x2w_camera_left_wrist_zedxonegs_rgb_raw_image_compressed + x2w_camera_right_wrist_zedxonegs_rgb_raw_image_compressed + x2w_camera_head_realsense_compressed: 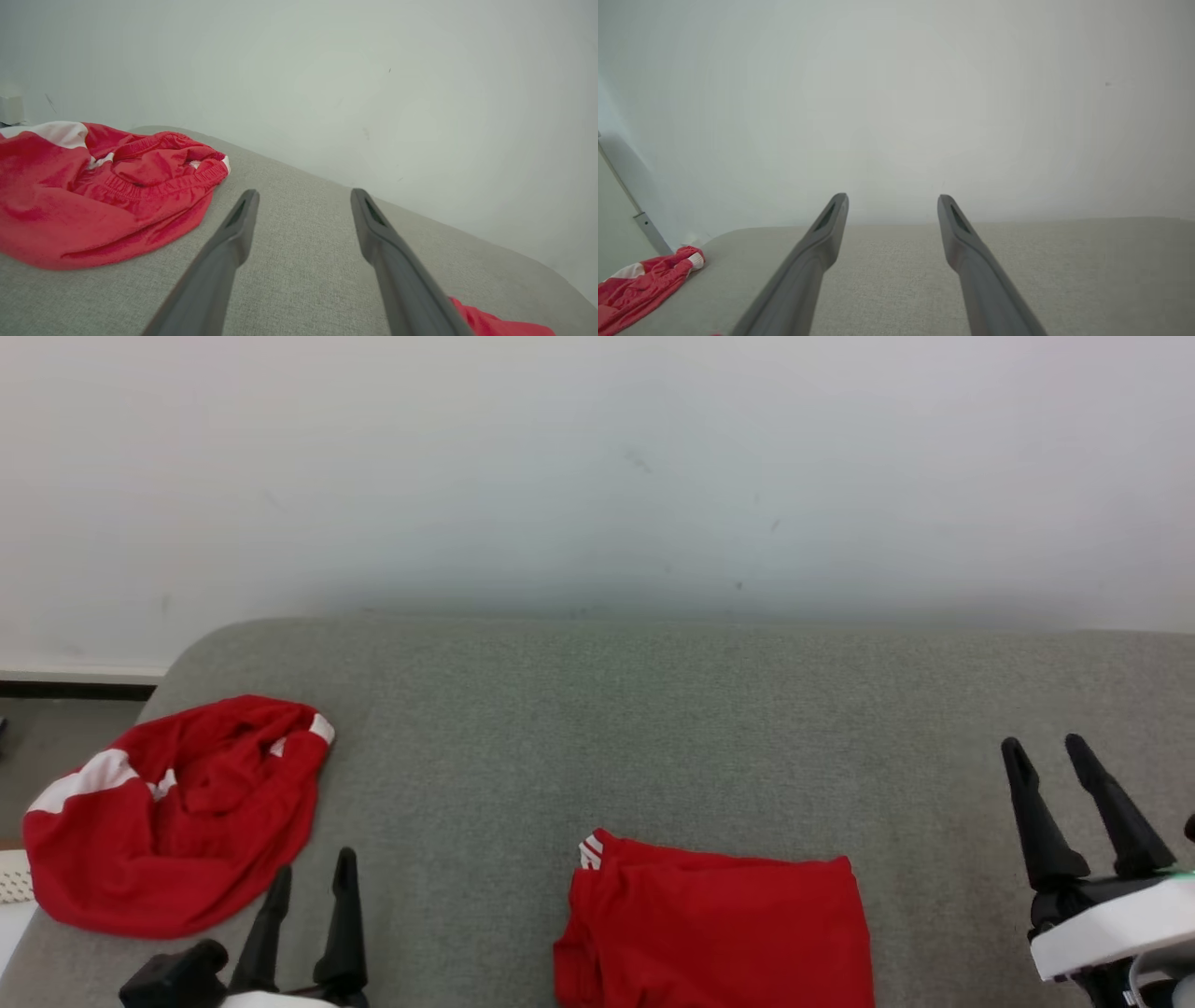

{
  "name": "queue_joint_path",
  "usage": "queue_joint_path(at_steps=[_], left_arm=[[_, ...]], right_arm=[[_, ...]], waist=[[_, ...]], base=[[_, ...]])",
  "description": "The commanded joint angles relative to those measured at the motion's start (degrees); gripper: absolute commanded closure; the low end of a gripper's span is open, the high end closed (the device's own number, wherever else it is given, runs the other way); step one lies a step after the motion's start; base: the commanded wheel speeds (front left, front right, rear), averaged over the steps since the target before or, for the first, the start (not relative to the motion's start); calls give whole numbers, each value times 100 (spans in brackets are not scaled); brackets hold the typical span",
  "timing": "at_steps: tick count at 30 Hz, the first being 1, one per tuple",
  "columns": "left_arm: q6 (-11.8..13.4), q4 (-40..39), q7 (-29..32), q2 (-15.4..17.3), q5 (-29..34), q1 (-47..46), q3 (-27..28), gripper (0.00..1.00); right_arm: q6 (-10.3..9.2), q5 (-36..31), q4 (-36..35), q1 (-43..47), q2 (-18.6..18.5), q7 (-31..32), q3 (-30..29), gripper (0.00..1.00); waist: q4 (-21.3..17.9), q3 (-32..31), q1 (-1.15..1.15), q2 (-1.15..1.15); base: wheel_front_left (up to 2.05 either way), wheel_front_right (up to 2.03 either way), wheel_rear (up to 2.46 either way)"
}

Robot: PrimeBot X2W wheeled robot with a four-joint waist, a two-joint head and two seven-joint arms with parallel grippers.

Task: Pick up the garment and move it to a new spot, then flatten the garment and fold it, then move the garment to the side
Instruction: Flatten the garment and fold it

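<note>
On grey upholstery [653, 728] lie a folded garment [719, 933] and crumpled shorts [177, 821].

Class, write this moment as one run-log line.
left gripper: open, empty | right gripper: open, empty | folded garment: near centre | crumpled garment: left

The head camera looks forward and down over the grey fabric-covered desk [653, 728] toward a pale wall [597, 476]; both wrist cameras sit low near its surface, facing that wall, sharing the crumpled red-and-white garment [177, 812]
</note>
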Motion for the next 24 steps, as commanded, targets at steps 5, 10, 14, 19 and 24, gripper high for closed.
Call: queue_joint_path(at_steps=[5,10,14,19,24], left_arm=[[-39,-147,-10,-12,289,92,183,0],[-56,-214,-10,-40,606,140,373,0],[-66,-296,-10,-93,864,249,476,0],[-111,-305,-10,-132,1128,314,514,0],[-164,-204,-10,-155,1269,275,557,0]], right_arm=[[1,-688,-75,468,50,-476,-432,0],[1,-922,-39,788,189,-811,-532,0],[1,-1215,-33,969,267,-994,-559,0],[1,-1551,89,1106,462,-1077,-600,0],[1,-1818,185,1149,585,-1103,-612,0]], waist=[[-294,-52,0,0],[-483,-76,0,0],[-582,-100,0,0],[-640,-109,0,0],[-653,-97,0,0]], base=[[0,0,0],[0,0,0],[0,0,0],[0,0,0],[0,0,0]])
